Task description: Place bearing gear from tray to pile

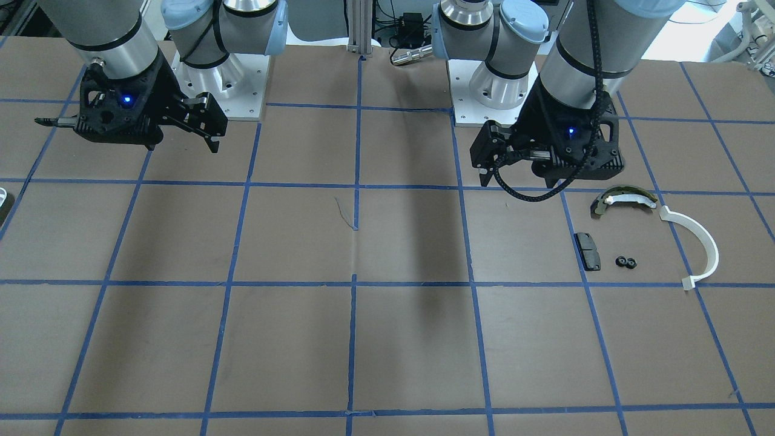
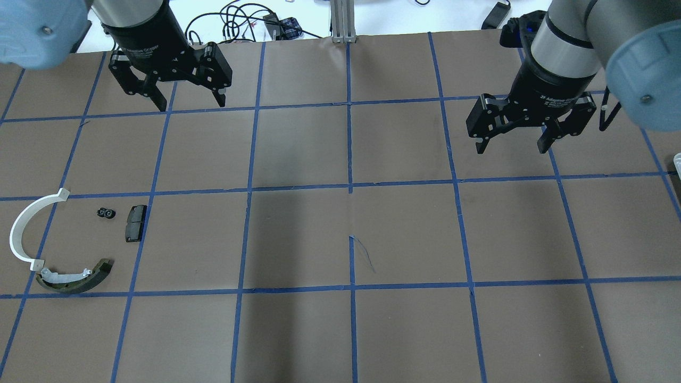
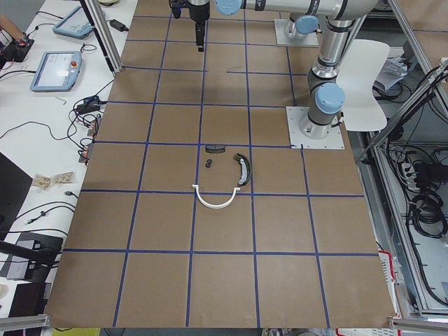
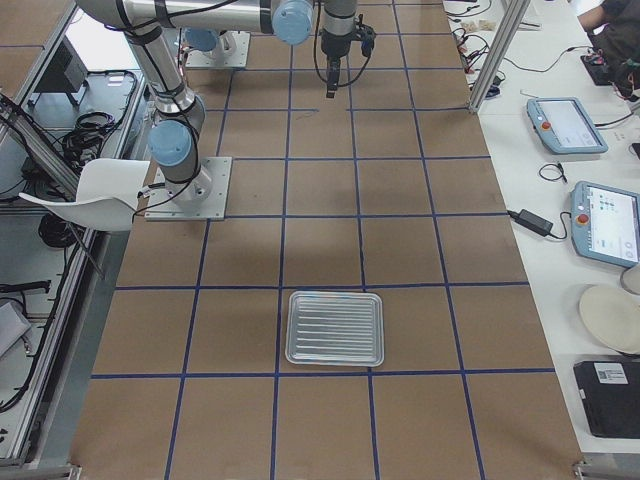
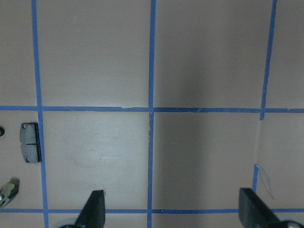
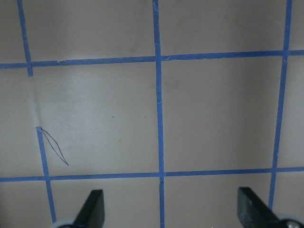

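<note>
left arm: poised above the table, left gripper pointing down, fingers spread wide
right arm: same pose, right gripper spread wide, well apart from the left
bearing gear: on the table in the pile, between white arc and black pad, near the olive shoe
tray: at the table's right end, well apart from the pile

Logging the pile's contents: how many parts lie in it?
4: the white arc farthest toward the robot's left, the olive-and-white shoe by its robot-side end, the black pad, and the small bearing gear between arc and pad. None seems hidden.
</note>
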`<state>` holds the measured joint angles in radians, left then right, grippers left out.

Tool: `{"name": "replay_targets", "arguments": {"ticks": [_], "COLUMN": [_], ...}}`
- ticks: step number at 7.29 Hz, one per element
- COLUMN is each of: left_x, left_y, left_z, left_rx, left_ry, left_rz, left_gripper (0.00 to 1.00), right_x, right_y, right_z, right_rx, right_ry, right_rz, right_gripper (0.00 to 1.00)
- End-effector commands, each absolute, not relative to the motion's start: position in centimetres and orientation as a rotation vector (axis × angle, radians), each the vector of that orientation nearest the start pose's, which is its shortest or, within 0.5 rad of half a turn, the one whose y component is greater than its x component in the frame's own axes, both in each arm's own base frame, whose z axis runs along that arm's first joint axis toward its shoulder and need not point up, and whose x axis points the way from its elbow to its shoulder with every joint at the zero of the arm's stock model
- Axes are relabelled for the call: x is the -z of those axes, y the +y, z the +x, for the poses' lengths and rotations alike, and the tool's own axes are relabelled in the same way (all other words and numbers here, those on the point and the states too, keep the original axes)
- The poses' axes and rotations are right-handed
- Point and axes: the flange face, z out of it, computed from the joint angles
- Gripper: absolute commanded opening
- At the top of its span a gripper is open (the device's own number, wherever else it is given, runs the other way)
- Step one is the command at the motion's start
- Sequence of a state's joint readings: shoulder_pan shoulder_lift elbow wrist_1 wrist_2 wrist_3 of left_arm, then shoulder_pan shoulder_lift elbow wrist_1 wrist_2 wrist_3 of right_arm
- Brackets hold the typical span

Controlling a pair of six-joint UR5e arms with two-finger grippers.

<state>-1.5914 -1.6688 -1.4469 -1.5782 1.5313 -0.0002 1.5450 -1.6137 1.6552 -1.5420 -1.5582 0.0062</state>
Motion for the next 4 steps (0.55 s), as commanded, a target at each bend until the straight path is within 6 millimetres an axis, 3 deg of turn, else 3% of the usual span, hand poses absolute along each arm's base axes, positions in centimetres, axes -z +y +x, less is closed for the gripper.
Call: {"name": "replay_targets", "arguments": {"ticks": [1, 2, 4], "left_x": [-50.6, -51.3, -51.4], "left_y": [-52.3, -50.2, -50.0], "left_z": [-13.0, -12.9, -12.4], "left_rx": [0.069, 0.044, 0.055], "left_ry": [3.187, 3.181, 3.164], "left_rz": [0.085, 0.069, 0.061], "left_gripper": [1.0, 1.0, 1.0], "right_x": [-46.4, -46.4, -46.5], "right_y": [-46.9, -46.9, -47.0], "right_z": [12.3, 12.2, 12.2], "right_rx": [-0.112, -0.11, -0.108], "right_ry": [3.125, 3.126, 3.126], "right_rz": [0.049, 0.051, 0.051], "right_gripper": [1.0, 1.0, 1.0]}}
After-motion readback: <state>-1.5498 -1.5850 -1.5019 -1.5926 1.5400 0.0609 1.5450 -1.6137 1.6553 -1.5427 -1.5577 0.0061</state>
